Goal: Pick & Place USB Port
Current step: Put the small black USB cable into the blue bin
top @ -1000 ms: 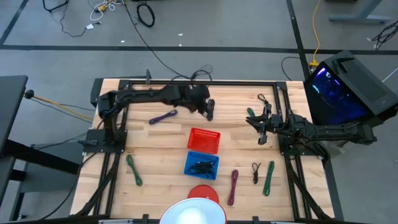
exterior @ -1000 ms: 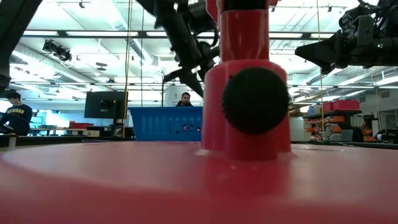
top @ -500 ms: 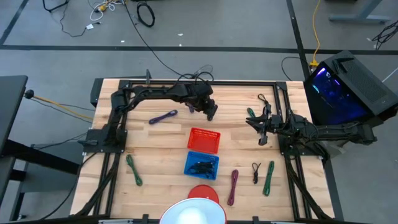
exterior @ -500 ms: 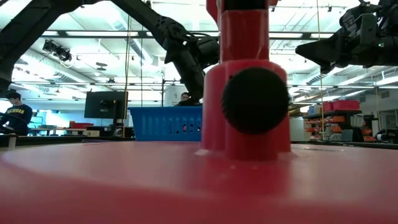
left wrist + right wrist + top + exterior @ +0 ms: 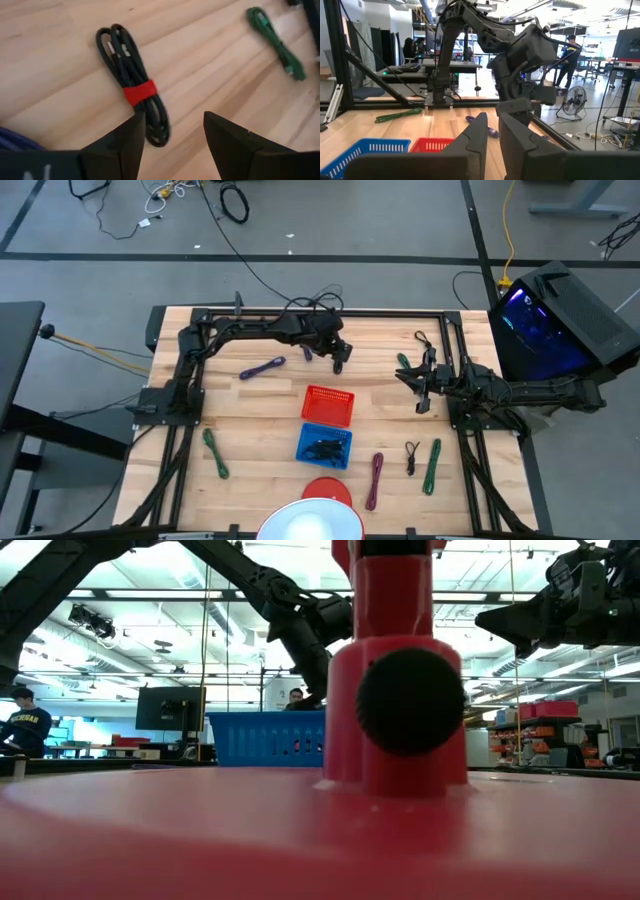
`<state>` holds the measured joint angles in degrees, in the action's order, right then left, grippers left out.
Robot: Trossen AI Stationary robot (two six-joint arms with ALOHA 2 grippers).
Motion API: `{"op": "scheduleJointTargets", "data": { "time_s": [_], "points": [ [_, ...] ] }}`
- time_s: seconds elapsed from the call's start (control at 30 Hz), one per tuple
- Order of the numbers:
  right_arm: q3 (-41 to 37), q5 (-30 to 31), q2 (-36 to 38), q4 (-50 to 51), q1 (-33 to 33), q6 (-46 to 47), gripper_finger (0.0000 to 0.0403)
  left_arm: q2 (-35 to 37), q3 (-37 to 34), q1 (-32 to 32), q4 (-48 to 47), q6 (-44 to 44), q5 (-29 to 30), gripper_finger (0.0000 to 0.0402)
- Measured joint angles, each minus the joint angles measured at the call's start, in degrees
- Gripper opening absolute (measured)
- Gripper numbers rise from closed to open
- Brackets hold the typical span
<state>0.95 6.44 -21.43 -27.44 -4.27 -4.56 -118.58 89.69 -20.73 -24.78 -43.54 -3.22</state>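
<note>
I'm hovering the left gripper (image 5: 172,131), fingers spread wide and empty, over a black cable with a red tie (image 5: 132,85) lying on the table (image 5: 250,400) behind the red basket (image 5: 328,405). The right gripper (image 5: 421,394), nearly closed, is waiting beside a green cable (image 5: 405,366).

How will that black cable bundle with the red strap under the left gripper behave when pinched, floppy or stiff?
Probably semi-floppy: the black cable bundle is thin cord folded into long loops, so its free ends may sag when lifted. The red strap cinches the middle, so it should likely come up as one piece. It lies flat on the table, unlikely to roll. The left gripper is open over one end.
</note>
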Motion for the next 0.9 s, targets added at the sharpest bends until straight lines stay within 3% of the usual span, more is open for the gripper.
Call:
{"op": "scheduleJointTargets", "data": {
  "time_s": [0.43, 0.9],
  "points": [
    [0.0, 0.0, 0.0, 0.0, 0.0, -0.2, 0.0049, -5.0, 0.0, 0.1, 3.9, -0.9, -2.5, 0.0193],
    [0.0, 0.0, 0.0, 0.0, 0.0, -0.4, 0.0049, -6.3, 0.0, 0.0, 5.4, -0.8, 1.5, 0.0193]
  ]
}}
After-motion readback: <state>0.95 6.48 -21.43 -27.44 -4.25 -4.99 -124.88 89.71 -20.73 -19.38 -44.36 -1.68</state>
